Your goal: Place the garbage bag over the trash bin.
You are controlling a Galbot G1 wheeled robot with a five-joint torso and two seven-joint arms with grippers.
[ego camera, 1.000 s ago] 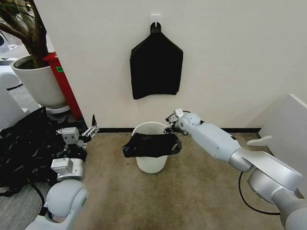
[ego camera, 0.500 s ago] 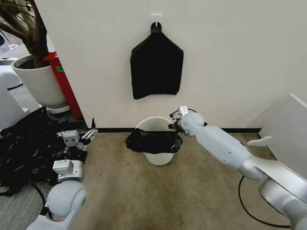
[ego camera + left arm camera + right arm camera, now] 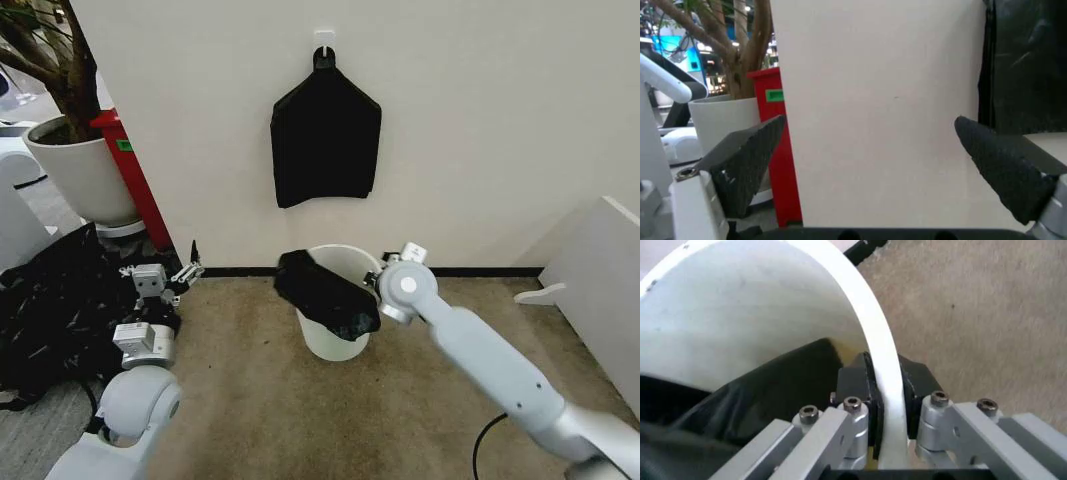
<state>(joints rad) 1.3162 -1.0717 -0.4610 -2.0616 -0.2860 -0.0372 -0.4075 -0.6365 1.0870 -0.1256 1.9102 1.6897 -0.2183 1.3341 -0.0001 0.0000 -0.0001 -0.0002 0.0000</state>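
Bag (image 3: 326,294) and trash bin (image 3: 335,335) have been tilted rightward by the right gripper (image 3: 883,390), fingers pinching the rim; covering is unfinished. Left gripper (image 3: 873,165) is held spread near the wall

Black bundle (image 3: 325,140), plant pot (image 3: 82,175), black heap (image 3: 50,305)

Right claw (image 3: 883,390): the arm is hiding it in the head view.
Trash bin (image 3: 335,335): the garbage bag (image 3: 325,290) is covering part of its rim.
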